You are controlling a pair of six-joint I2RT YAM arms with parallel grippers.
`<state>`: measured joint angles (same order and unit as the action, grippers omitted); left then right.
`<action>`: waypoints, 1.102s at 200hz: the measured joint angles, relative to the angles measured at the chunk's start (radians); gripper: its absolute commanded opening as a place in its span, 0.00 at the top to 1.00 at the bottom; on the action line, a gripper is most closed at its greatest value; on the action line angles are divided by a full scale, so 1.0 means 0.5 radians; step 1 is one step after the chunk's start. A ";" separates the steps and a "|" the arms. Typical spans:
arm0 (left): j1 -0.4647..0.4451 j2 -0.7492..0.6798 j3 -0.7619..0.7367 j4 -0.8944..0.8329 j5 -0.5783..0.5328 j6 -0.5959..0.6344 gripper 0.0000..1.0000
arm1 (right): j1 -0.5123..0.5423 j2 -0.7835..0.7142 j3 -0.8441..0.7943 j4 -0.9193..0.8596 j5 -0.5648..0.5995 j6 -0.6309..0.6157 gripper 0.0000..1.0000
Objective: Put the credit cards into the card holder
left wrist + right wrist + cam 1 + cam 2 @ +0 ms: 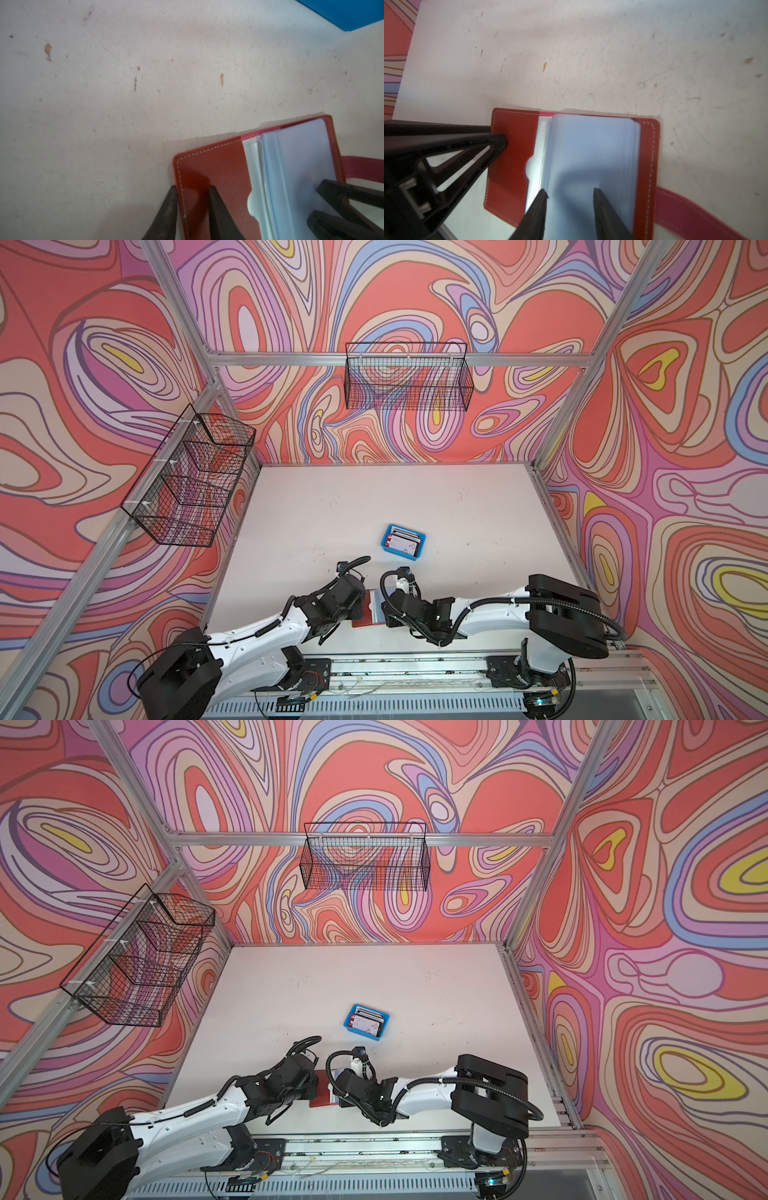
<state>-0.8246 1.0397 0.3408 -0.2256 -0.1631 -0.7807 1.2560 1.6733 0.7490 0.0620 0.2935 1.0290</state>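
Top view: credit cards [405, 542] are seen stacked in the blue tray [397, 554], mid worktop [332, 497]; none loaded yet. The card holder [362, 616] is spread open lower centre, well apart from the tray.

Left wrist view: left hand [192, 187] is part shut, pinching the red cover [224, 166] edge at the bottom.

Right wrist view: right hand [570, 189] is released and parted over the clear sleeves [591, 149], bottom centre; they look empty.

Step judged: holder being pinned open. Next, a card must be fetched from the tray.
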 measured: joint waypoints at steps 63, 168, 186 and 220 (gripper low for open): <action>0.000 -0.066 -0.007 -0.013 0.012 0.005 0.72 | 0.000 0.010 -0.001 0.134 -0.106 0.003 0.58; 0.000 -0.074 -0.007 -0.019 0.013 0.005 0.72 | 0.000 -0.057 -0.031 0.039 0.043 0.063 0.58; 0.000 -0.074 -0.007 -0.019 0.013 0.005 0.72 | -0.001 -0.086 -0.032 -0.013 0.101 0.076 0.58; 0.000 -0.074 -0.007 -0.019 0.013 0.006 0.72 | -0.001 -0.088 -0.042 -0.068 0.149 0.093 0.58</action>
<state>-0.8246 1.0027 0.3374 -0.2352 -0.1566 -0.7776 1.2556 1.6295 0.7280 0.0280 0.3679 1.0756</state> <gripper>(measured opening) 0.285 0.422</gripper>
